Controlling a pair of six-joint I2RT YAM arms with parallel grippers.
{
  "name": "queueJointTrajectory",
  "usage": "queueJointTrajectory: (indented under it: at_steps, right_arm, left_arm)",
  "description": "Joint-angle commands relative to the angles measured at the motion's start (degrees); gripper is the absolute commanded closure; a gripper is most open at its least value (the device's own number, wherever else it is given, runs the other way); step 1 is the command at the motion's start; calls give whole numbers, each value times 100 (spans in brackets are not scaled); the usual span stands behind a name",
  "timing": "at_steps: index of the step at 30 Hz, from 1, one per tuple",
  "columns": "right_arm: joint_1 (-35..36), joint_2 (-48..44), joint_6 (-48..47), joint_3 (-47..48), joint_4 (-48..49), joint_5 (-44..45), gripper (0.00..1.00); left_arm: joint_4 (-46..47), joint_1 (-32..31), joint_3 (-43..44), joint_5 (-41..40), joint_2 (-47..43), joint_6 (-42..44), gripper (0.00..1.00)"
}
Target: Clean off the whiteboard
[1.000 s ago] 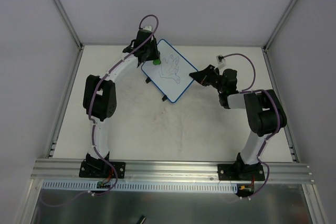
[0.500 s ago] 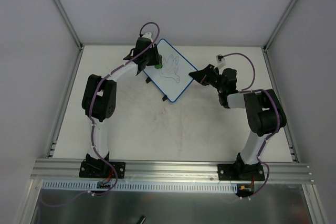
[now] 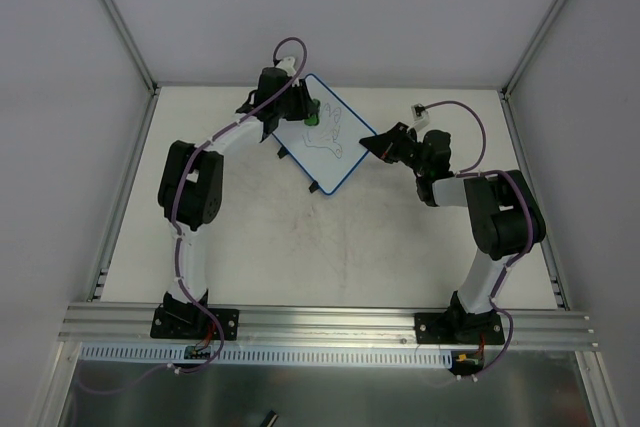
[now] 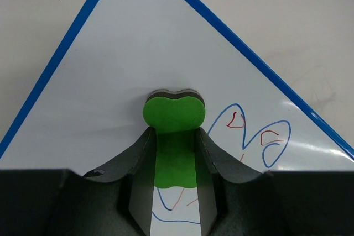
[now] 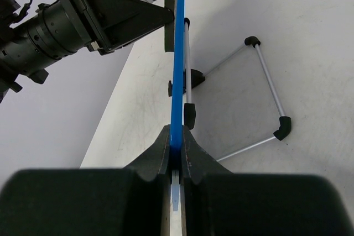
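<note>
The whiteboard [image 3: 330, 147], white with a thin blue rim, stands tilted on a wire stand at the back of the table. A blue and red line doodle [image 4: 257, 136] remains on its face [image 4: 166, 59]. My left gripper [image 3: 303, 110] is shut on a green eraser block [image 4: 174, 120] and presses it against the board near the top corner. The eraser also shows in the top view [image 3: 312, 115]. My right gripper [image 3: 372, 141] is shut on the board's blue rim [image 5: 178, 70] at its right edge, seen edge-on in the right wrist view.
The board's wire stand [image 5: 260, 98], with black rubber feet, rests on the table behind the board. White walls and an aluminium frame [image 3: 120, 17] close in the table on three sides. A metal rail [image 3: 320, 322] runs along the near edge.
My left gripper has slid the eraser right and up across the board's top part. The upper part of the doodle looks fainter. The right arm has not moved.
</note>
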Motion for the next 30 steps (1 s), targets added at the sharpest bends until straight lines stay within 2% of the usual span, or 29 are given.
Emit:
queueJointTrajectory:
  at_steps: [1,15,21,30]
  right_arm:
    - [145,2,-141,193,167,-335,100]
    - [163,-7,-158,193,176,-370,100]
    - [162,-7,-158,202,167,-370,100]
    - [171,-7,-150,201,176,-370,100]
  left_arm:
    - [424,-93,349,770,184,104,100]
    - [354,-717,429,955,123,1210,100]
    - [38,-1122,315,454,-18,1993,100]
    - [-24,-1148,315,534,-9,1958,100]
